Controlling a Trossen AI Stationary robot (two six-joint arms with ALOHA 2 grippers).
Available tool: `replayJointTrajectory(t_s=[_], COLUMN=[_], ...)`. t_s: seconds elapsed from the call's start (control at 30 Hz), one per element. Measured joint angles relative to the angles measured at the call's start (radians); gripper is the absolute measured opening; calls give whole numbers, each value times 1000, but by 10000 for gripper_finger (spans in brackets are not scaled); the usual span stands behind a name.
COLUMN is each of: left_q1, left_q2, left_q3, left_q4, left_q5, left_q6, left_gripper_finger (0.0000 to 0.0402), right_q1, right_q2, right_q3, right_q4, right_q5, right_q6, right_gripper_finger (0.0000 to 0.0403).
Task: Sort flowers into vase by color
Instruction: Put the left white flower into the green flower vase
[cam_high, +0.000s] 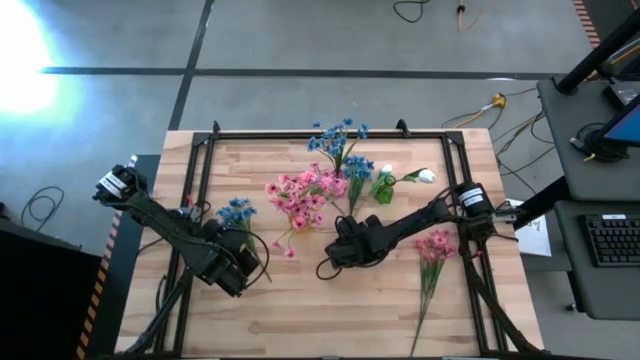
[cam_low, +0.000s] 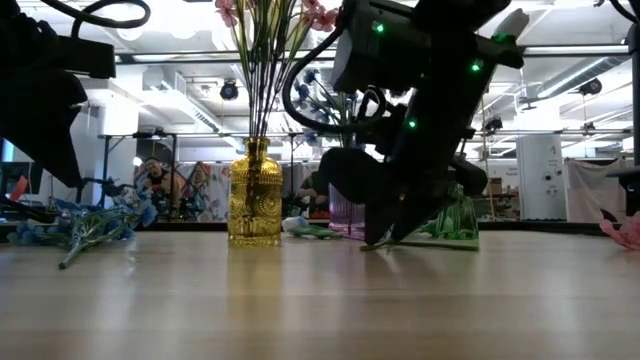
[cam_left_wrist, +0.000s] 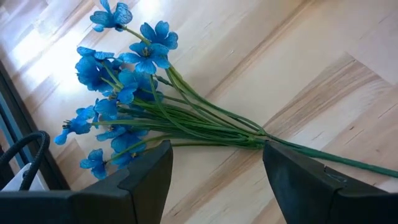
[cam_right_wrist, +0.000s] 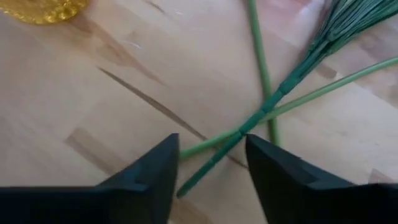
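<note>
Two dark arms reach over the wooden surface (cam_high: 330, 320) in the high view. The left gripper (cam_high: 243, 262) sits low on the left side, just below a loose blue spray (cam_high: 236, 212) lying flat there. The right gripper (cam_high: 343, 246) is near the middle, below a cluster of pink blossoms (cam_high: 305, 193) that stands together with a blue bunch (cam_high: 338, 138) and white buds (cam_high: 424, 176) toward the far edge. Another pink spray (cam_high: 435, 250) lies flat beside the right arm, its stem running toward the near edge.

At table height, a yellow glass vase (cam_low: 254, 194) stands upright holding green stems topped with pink blossoms. A purple vase (cam_low: 346, 214) and a green vase (cam_low: 456, 222) stand behind the right arm's dark bulk, partly hidden. The blue spray (cam_low: 95, 221) lies on the surface at the left, and a bit of pink shows at the right edge.

The left wrist view shows that gripper's fingers (cam_left_wrist: 151, 177) spread apart above the blue spray (cam_left_wrist: 121, 87), whose bundled stems run across between the two tips; whether the fingers touch the stems I cannot tell.

The right wrist view shows its fingers (cam_right_wrist: 155, 174) apart too, holding nothing, with crossed green stems (cam_right_wrist: 261, 118) lying on the wood just ahead of the tips and the base of the yellow vase (cam_right_wrist: 43, 9) at a corner.
</note>
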Motion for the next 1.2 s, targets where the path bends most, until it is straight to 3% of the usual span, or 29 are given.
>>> replayJointTrajectory(t_s=[0.23,0.43,0.63,1.0,1.2], left_q1=[0,0,0,0,0], left_q2=[0,0,0,0,0], left_q3=[0,0,0,0,0], left_q4=[0,0,0,0,0], left_q5=[0,0,0,0,0], left_q6=[0,0,0,0,0], left_gripper_finger=[235,235,235,235,235], right_q1=[31,50,59,91,119], right_q2=[-15,-56,-83,-98,-150], right_q3=[-2,-4,-4,-4,-4], right_q4=[-18,-71,-155,-242,-277], right_q5=[-56,-121,-203,-349,-356], right_q6=[0,0,12,-10,-1], right_gripper_finger=[71,29,11,13,13])
